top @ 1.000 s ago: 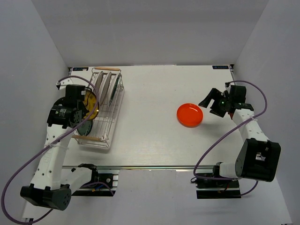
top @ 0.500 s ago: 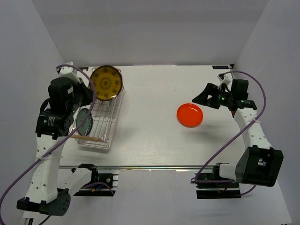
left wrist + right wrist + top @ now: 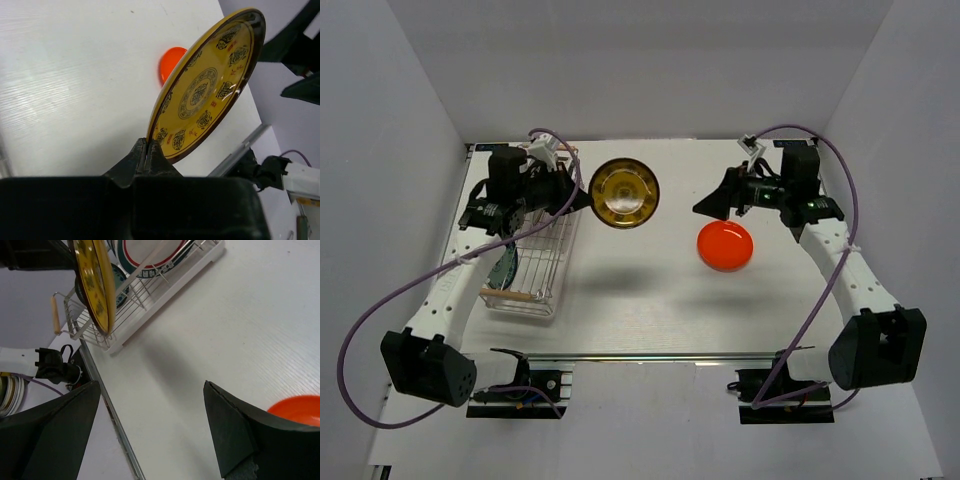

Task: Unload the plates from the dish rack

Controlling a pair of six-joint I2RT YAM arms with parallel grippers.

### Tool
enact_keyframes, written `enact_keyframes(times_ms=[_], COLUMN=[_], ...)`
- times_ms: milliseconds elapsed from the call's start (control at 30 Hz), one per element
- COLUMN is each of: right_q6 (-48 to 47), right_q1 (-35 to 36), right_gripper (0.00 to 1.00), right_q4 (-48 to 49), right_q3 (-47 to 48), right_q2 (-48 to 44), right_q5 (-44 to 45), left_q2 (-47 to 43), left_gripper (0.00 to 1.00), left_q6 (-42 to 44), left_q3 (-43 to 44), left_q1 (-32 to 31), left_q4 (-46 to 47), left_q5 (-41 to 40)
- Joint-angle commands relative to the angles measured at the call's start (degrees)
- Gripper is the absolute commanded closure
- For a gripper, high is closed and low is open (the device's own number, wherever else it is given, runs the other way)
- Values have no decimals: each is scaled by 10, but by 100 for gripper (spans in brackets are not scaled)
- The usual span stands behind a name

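Steadiness matters: your left gripper (image 3: 148, 146) pinches the yellow plate (image 3: 207, 92) by its rim, airborne just right of the dish rack (image 3: 535, 268); your right gripper (image 3: 708, 206), farther right, stands spread; bring them together slowly.

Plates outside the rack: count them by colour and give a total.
Orange plate: 1
Yellow plate: 1
Total: 2
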Motion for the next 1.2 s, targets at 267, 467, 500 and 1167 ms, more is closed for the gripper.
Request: enact_keyframes(times_ms=[267,467,500,1167], right_q6=[25,30,32,88], right_q1=[96,105,106,17], right_gripper=[15,56,69,100], right_q4=[62,60,61,-30], right_q3=[85,79,77,17], right_q2=[120,123,121,79], right_q5=[20,52,60,214], left_q2=[35,41,42,-3], left_gripper=[100,100,100,2], left_q6=[-28,-32,-32,-63], left_q3=[-24,-23,-22,57], left_q1=[-73,-90,-90,-90], left_q4=[87,76,76,-124], left_q5=[32,-17,-17,-315])
